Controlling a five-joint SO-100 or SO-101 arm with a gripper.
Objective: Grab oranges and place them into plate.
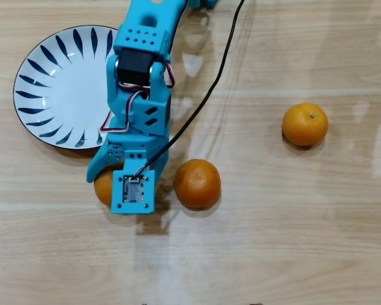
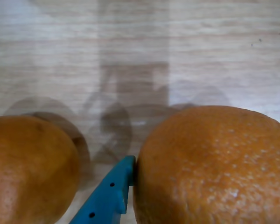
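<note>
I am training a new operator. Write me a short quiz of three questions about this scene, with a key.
1. How many oranges lie on the plate?
2. True or false: in the overhead view, the orange with the stem dot is the one nearest the hand.
3. In the wrist view, where is the blue finger?
A. between two oranges
B. on the plate
C. above bare table only

Key: 1. None; all three are on the table. 2. False; it lies far to the right, apart from the hand. 3. A.
</note>
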